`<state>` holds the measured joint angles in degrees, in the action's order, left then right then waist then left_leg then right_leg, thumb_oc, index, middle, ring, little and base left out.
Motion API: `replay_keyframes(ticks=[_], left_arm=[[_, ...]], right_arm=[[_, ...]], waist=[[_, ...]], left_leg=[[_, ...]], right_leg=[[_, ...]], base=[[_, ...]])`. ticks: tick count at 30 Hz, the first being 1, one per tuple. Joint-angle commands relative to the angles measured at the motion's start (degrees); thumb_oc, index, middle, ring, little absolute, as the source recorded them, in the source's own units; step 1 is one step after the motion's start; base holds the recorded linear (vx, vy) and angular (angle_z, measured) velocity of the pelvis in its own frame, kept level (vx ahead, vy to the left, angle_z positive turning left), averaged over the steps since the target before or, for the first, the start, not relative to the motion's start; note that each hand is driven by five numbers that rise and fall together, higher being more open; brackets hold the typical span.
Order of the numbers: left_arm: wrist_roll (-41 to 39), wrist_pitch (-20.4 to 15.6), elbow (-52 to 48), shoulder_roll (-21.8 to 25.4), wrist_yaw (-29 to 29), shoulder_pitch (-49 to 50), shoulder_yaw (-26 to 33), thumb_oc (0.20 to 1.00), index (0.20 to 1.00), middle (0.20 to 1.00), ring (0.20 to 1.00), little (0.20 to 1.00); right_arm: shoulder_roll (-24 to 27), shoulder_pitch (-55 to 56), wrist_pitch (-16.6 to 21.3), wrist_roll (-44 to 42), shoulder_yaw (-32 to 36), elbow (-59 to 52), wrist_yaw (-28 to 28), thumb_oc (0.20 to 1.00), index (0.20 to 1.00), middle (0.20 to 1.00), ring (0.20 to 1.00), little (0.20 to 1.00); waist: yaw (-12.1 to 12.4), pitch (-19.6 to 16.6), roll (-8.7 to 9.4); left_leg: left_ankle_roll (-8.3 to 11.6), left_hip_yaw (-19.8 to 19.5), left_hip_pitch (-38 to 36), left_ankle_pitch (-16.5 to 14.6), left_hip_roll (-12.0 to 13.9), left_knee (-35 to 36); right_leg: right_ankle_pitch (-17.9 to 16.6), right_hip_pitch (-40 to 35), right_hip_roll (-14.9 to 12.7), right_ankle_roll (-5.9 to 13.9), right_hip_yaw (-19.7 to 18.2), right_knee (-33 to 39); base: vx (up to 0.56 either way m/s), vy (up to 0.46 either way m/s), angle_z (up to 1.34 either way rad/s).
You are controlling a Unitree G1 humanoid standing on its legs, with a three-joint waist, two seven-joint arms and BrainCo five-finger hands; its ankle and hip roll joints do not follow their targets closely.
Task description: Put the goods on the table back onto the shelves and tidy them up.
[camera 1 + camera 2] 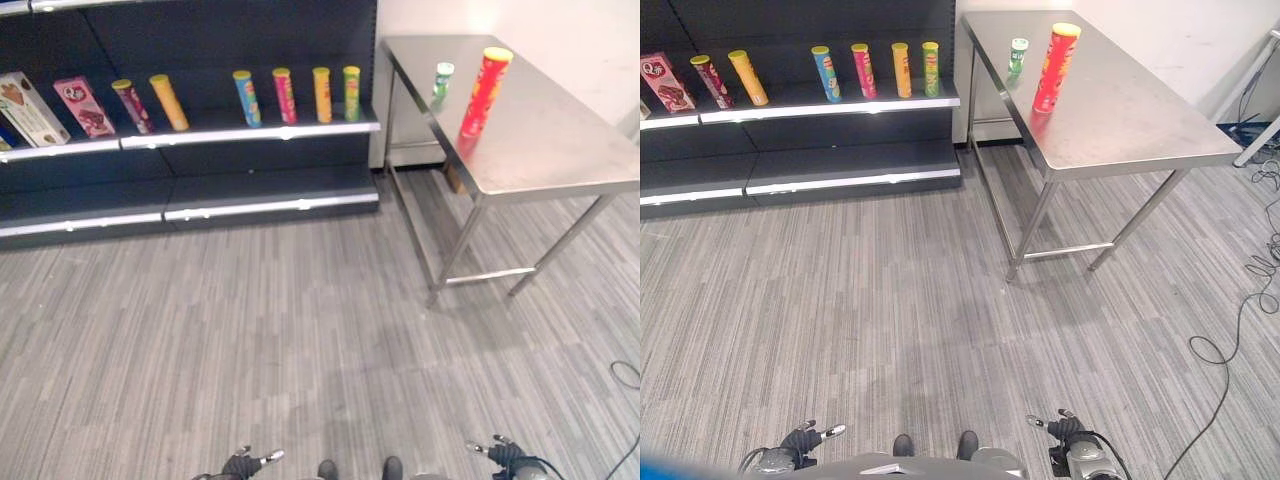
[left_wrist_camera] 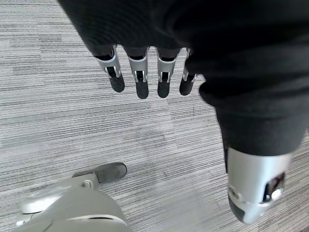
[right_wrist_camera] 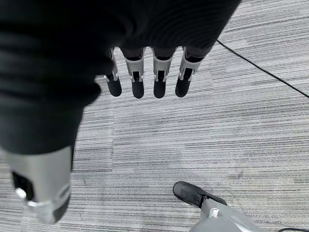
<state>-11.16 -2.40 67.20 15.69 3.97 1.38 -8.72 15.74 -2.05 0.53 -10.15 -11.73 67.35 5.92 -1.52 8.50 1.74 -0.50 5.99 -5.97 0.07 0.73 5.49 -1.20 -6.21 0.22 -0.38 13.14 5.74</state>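
Goods wait on the worktop — both robot hands empty

Left robot hand (image 2: 145, 72) and right robot hand (image 3: 145, 72) hang released over the floor; right of the shelf (image 1: 250, 133), a red can (image 1: 485, 92) and green bottle (image 1: 442, 82) stand on the worktop (image 1: 560, 140) — tall and narrow, a clumsy reach could likely topple them.

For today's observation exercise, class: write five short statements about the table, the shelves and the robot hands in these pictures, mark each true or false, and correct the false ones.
1. Two items stand on the metal table: a tall red can and a small green container. True.
2. The red can lies on its side. False: it stands upright.
3. The left robot hand holds a can. False: its fingers hang straight and empty above the floor.
4. The right robot hand is open. True.
5. The shelf carries no cans. False: several stand there in a row.
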Motion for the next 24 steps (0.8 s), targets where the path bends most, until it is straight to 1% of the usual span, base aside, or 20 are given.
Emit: replay_keyframes(ticks=[1, 9, 10, 11, 13, 14, 15, 16, 17, 18, 19, 20, 21, 22, 23, 24], left_arm=[[-1.99, -0.62, 1.89, 0.93, -0.17, -3.71, -0.69, 1.000, 1.000, 1.000, 1.000, 1.000], [-2.69, -0.64, 1.46, 1.24, -0.09, -4.12, -0.81, 1.000, 1.000, 1.000, 1.000, 1.000], [-3.12, -0.74, 1.37, 1.45, -0.09, -4.39, -0.83, 1.000, 1.000, 1.000, 1.000, 1.000], [-3.12, -0.73, 1.37, 1.46, -0.09, -4.39, -0.82, 1.000, 1.000, 1.000, 1.000, 1.000], [-3.84, -0.79, 1.16, 1.48, 0.00, -4.86, -0.80, 1.000, 1.000, 1.000, 1.000, 1.000], [-4.54, -0.91, 1.02, 1.47, -0.12, -4.87, -0.65, 1.000, 1.000, 1.000, 1.000, 1.000], [-4.55, -0.91, 1.02, 1.48, -0.12, -4.88, -0.66, 1.000, 1.000, 1.000, 1.000, 1.000], [-5.11, -0.89, 0.70, 1.38, -0.22, -4.95, -0.67, 1.000, 1.000, 1.000, 1.000, 1.000], [-6.82, -1.16, -0.21, 1.08, -0.21, -5.11, -0.20, 1.000, 1.000, 1.000, 1.000, 1.000], [-6.82, -1.15, -0.22, 1.08, -0.21, -5.12, -0.20, 1.000, 1.000, 1.000, 1.000, 1.000], [-7.63, -1.32, -0.33, 0.84, 0.20, -5.03, 0.06, 1.000, 1.000, 1.000, 1.000, 1.000], [-9.74, -1.65, 0.01, 0.39, 0.34, -4.47, 0.98, 1.000, 1.000, 1.000, 1.000, 1.000], [-10.50, -1.56, 0.29, 0.17, 0.36, -4.01, 1.55, 1.000, 1.000, 1.000, 1.000, 1.000], [-11.21, -1.66, 0.51, -0.02, 0.51, -3.56, 1.76, 1.000, 1.000, 1.000, 1.000, 1.000], [-11.22, -1.67, 0.50, -0.01, 0.51, -3.53, 1.75, 1.000, 1.000, 1.000, 1.000, 1.000], [-11.70, -1.77, 1.03, -0.15, 0.75, -2.90, 2.30, 1.000, 1.000, 1.000, 1.000, 1.000]], right_arm=[[1.73, -2.84, 0.67, -1.97, -0.52, 0.89, 0.46, 1.000, 1.000, 1.000, 1.000, 1.000], [2.03, -2.65, 0.70, -1.96, -0.85, 0.81, 0.41, 1.000, 1.000, 1.000, 1.000, 1.000], [2.17, -2.72, 0.80, -1.70, -1.16, 0.99, 0.36, 1.000, 1.000, 1.000, 1.000, 1.000], [2.17, -2.73, 0.80, -1.70, -1.16, 1.00, 0.36, 1.000, 1.000, 1.000, 1.000, 1.000], [2.23, -2.93, 0.94, -1.63, -1.63, 1.16, 0.27, 1.000, 1.000, 1.000, 1.000, 1.000], [2.37, -2.80, 1.02, -1.62, -1.77, 1.29, 0.13, 1.000, 1.000, 1.000, 1.000, 1.000], [2.36, -2.81, 1.03, -1.62, -1.77, 1.30, 0.13, 1.000, 1.000, 1.000, 1.000, 1.000], [2.55, -2.73, 1.06, -1.47, -2.06, 1.07, -0.10, 1.000, 1.000, 1.000, 1.000, 1.000], [2.99, -3.10, 1.00, -0.89, -2.84, 0.91, -0.24, 1.000, 1.000, 1.000, 1.000, 1.000], [2.98, -3.12, 1.00, -0.89, -2.84, 0.92, -0.25, 1.000, 1.000, 1.000, 1.000, 1.000], [3.14, -3.23, 1.01, -0.71, -3.12, 0.90, -0.19, 1.000, 1.000, 1.000, 1.000, 1.000], [3.38, -3.52, 0.83, -0.60, -3.47, 0.95, -0.24, 1.000, 1.000, 1.000, 1.000, 1.000], [3.45, -3.75, 0.77, -0.62, -3.59, 0.97, -0.28, 1.000, 1.000, 1.000, 1.000, 1.000], [3.45, -3.96, 0.84, -0.77, -3.75, 0.87, -0.25, 1.000, 1.000, 1.000, 1.000, 1.000], [3.43, -3.93, 0.84, -0.77, -3.76, 0.87, -0.25, 1.000, 1.000, 1.000, 1.000, 1.000], [3.45, -3.92, 0.86, -0.63, -4.03, 0.59, -0.27, 1.000, 1.000, 1.000, 1.000, 1.000]], waist=[[-0.53, 0.63, 0.21], [-0.62, 1.02, 0.24], [-0.56, 1.49, 0.43], [-0.61, 1.45, 0.44], [-0.38, 2.25, 0.94], [-0.12, 2.82, 1.36], [-0.19, 2.80, 1.33], [0.27, 3.79, 1.58], [1.35, 6.00, 2.21], [1.22, 6.00, 2.11], [1.95, 6.91, 2.37], [3.05, 7.57, 2.47], [3.87, 7.45, 2.75], [4.75, 7.29, 2.92], [4.84, 7.34, 3.00], [5.76, 7.10, 2.85]], left_leg=[[5.71, -1.52, -1.92, -3.96, 5.69, -0.54], [6.19, -2.53, -0.41, -4.01, 6.75, -2.37], [6.41, -3.07, 1.06, -4.30, 7.17, -4.40], [6.41, -3.12, 1.19, -4.35, 7.17, -4.51], [6.87, -3.73, 3.74, -5.02, 7.49, -9.00], [7.24, -3.99, 5.36, -5.58, 7.35, -12.72], [7.25, -4.11, 5.62, -5.78, 7.39, -13.11], [7.57, -4.47, 7.66, -4.90, 7.07, -16.96], [7.76, -6.75, 14.16, -1.43, 6.43, -28.84], [7.79, -6.94, 14.42, -1.59, 6.50, -29.22], [7.75, -8.03, 16.67, 0.74, 6.04, -32.92], [7.68, -8.16, 21.97, 2.55, 6.27, -33.38], [7.49, -7.95, 24.08, 2.65, 6.41, -30.88], [7.38, -8.01, 25.48, 2.73, 6.62, -28.11], [7.38, -7.88, 25.32, 2.62, 6.60, -28.12], [7.50, -8.10, 26.42, 3.87, 6.78, -23.88]], right_leg=[[4.60, -0.56, -6.36, 7.34, -1.99, -2.33], [5.75, 0.12, -5.21, 6.28, -2.64, -3.18], [6.12, 0.52, -4.77, 5.75, -2.82, -3.48], [6.13, 0.57, -4.77, 5.75, -2.78, -3.50], [6.64, 0.91, -4.13, 4.77, -2.76, -3.88], [7.15, 0.76, -3.89, 4.21, -2.70, -4.03], [7.17, 0.82, -3.85, 4.20, -2.63, -4.06], [7.46, 0.55, -3.75, 3.66, -2.36, -4.20], [8.02, -0.43, -3.38, 2.44, -1.56, -4.35], [8.03, -0.41, -3.27, 2.42, -1.43, -4.35], [8.12, -1.17, -3.20, 2.25, -1.34, -4.20], [9.01, -2.59, -2.80, 2.22, -1.30, -3.60], [9.56, -3.21, -2.65, 2.37, -1.65, -3.16], [10.10, -3.89, -2.51, 2.65, -2.15, -2.66], [10.16, -4.02, -2.59, 2.67, -2.23, -2.62], [10.95, -5.03, -2.24, 3.07, -2.77, -1.90]], base=[[0.01, -0.047, 0.04], [0.00, -0.074, 0.03], [-0.02, -0.071, 0.05], [-0.03, -0.142, 0.10], [-0.02, -0.138, 0.15], [-0.01, -0.095, 0.10], [-0.02, -0.102, 0.13], [-0.03, -0.168, 0.20], [-0.03, -0.167, 0.36], [0.00, -0.161, 0.47], [0.13, -0.087, 0.30], [0.23, -0.104, 0.11], [0.32, -0.064, -0.02], [0.21, -0.017, 0.10], [0.24, 0.018, 0.12], [0.26, 0.061, -0.04]])
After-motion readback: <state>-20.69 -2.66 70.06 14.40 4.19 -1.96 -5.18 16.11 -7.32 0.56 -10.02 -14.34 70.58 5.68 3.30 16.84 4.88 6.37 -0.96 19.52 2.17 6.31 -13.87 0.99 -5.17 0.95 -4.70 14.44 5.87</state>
